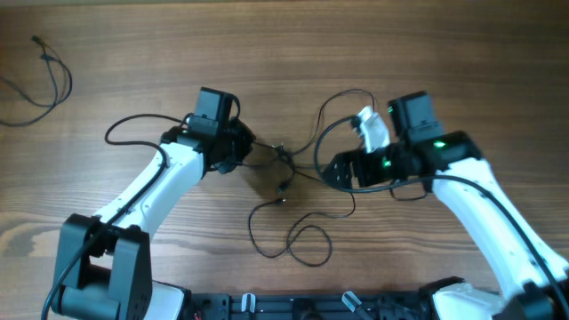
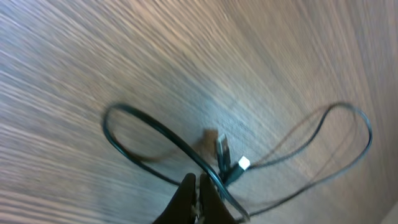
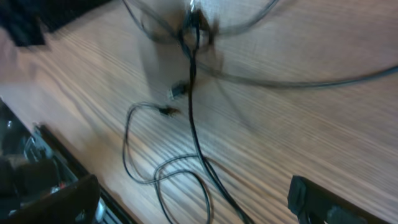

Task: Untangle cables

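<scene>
Several thin black cables [image 1: 283, 164] cross in a knot mid-table, between my two grippers. Loops trail toward the front edge [image 1: 298, 242] and to the back [image 1: 342, 102]. My left gripper [image 1: 251, 148] points right at the knot. In the left wrist view the left gripper [image 2: 198, 190] is shut, and a cable [image 2: 180, 146] runs along its right finger with none visible between the fingers. Two plug ends [image 2: 222, 148] lie just beyond. My right gripper [image 1: 338, 169] is open. In its wrist view the right gripper [image 3: 186, 202] straddles a cable [image 3: 194, 134] lying on the table below the knot [image 3: 191, 34].
Another thin black cable [image 1: 46, 78] lies alone at the far left back of the wooden table [image 1: 498, 53]. A black rail with mounts [image 1: 293, 307] runs along the front edge and shows as dark hardware [image 3: 37, 174] at left in the right wrist view.
</scene>
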Action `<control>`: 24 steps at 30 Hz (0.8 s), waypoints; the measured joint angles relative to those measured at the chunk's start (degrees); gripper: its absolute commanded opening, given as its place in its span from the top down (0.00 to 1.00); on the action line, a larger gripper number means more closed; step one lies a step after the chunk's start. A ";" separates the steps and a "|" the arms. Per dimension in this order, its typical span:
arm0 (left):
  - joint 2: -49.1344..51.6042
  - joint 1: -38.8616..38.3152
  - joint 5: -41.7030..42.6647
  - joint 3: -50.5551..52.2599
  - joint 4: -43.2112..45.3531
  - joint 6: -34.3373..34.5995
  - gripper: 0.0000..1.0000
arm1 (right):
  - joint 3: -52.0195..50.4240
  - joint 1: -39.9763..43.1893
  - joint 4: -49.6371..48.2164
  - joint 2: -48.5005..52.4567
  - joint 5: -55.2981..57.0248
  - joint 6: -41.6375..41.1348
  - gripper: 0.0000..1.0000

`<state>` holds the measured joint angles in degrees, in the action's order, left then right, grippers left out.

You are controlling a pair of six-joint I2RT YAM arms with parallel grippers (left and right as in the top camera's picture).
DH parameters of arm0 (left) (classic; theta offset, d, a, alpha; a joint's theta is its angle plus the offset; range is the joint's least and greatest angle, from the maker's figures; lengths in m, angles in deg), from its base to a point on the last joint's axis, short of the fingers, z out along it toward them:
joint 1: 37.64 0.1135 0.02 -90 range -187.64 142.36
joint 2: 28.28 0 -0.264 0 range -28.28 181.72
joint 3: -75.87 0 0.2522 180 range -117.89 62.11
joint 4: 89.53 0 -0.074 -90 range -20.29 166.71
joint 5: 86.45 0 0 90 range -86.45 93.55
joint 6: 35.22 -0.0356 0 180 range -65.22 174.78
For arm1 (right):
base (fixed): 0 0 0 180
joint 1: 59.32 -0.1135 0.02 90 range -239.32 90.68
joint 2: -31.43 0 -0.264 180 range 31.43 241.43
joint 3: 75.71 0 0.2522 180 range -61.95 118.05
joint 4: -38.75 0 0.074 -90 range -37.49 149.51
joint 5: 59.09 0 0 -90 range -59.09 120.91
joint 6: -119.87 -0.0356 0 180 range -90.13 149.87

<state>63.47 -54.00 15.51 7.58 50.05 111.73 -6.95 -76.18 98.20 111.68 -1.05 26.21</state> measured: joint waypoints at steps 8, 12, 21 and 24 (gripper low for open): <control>0.00 0.13 0.79 0.00 0.00 0.44 0.26 | -5.05 -7.93 -10.19 8.37 -7.58 0.46 0.03; 1.05 -1.22 1.18 0.00 0.57 0.81 0.56 | -5.05 -10.29 -11.50 8.44 -8.76 0.46 0.26; 4.07 1.60 1.29 0.00 3.39 0.79 0.96 | -5.03 -10.49 -7.54 8.44 -5.18 -0.55 0.96; 1.68 8.41 2.47 -0.07 3.32 0.00 0.96 | -4.83 -10.05 -1.16 8.44 1.07 -1.11 0.96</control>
<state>65.15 -45.59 17.98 7.52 53.37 111.73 -11.78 -86.24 97.05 120.12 0.02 25.09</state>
